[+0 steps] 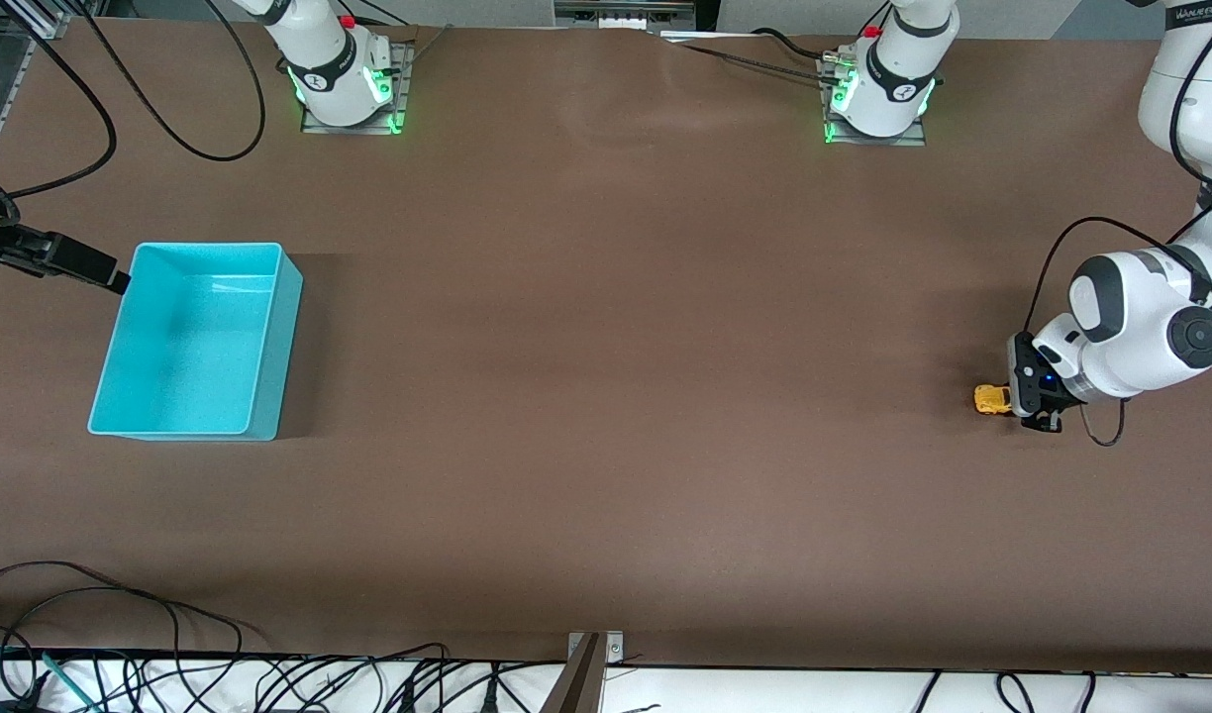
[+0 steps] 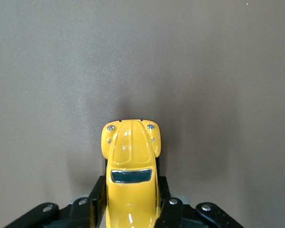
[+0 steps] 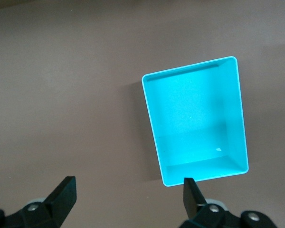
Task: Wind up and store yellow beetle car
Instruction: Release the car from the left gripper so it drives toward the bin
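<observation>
Left wrist view: the yellow beetle car (image 2: 131, 171) sits clamped between the left gripper (image 2: 131, 209) fingers (image 2: 99, 202), its long axis running straight out from the jaws, hood and headlights pointing away from the tool. Its rear is cut off at the frame edge. It rests low at the table (image 1: 606, 396), toward the left arm's end. The right gripper (image 3: 128, 197) waits wide open and empty by the turquoise bin (image 3: 242, 137).

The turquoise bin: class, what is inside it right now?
Nothing shows inside the turquoise bin; its bare floor and walls are all visible. The yellow car sits at the left arm's end of the table, gripped by the left gripper.
</observation>
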You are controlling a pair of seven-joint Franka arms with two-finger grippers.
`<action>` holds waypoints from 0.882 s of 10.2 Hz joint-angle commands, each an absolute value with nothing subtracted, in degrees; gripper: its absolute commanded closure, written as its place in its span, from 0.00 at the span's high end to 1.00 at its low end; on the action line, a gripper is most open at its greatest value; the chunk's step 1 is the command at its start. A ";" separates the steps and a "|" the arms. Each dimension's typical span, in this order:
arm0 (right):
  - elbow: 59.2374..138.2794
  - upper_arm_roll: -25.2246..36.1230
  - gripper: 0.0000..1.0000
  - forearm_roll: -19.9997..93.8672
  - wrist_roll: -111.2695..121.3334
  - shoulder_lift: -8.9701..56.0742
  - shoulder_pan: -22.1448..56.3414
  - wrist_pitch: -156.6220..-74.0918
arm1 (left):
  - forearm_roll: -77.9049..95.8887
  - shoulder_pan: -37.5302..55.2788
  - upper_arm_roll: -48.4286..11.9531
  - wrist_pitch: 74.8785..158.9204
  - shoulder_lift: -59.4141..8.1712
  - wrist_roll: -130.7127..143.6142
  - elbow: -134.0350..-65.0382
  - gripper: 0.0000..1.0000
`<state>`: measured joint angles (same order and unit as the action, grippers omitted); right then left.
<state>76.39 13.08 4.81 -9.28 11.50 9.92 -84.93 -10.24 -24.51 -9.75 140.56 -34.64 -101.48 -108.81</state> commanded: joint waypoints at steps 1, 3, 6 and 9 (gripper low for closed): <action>76.11 13.18 1.00 5.62 -9.67 11.51 9.84 -84.20 | -11.69 -25.57 -9.84 139.57 -36.65 -102.66 -107.58 0.99; 76.11 13.18 1.00 5.62 -9.67 11.51 9.84 -84.20 | -11.60 -25.23 -10.28 135.46 -35.08 -102.39 -106.97 1.00; 76.11 13.18 1.00 5.62 -9.58 11.51 9.84 -84.20 | -10.99 -24.96 -13.00 122.65 -32.97 -101.87 -101.80 1.00; 76.11 13.18 1.00 5.62 -9.49 11.51 9.84 -84.20 | -10.81 -24.87 -16.95 111.83 -31.29 -97.23 -96.35 1.00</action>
<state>76.41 13.08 4.81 -9.28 11.57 9.91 -84.91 -10.23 -24.72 -15.32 116.56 -32.38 -99.71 -98.42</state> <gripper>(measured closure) 0.000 0.000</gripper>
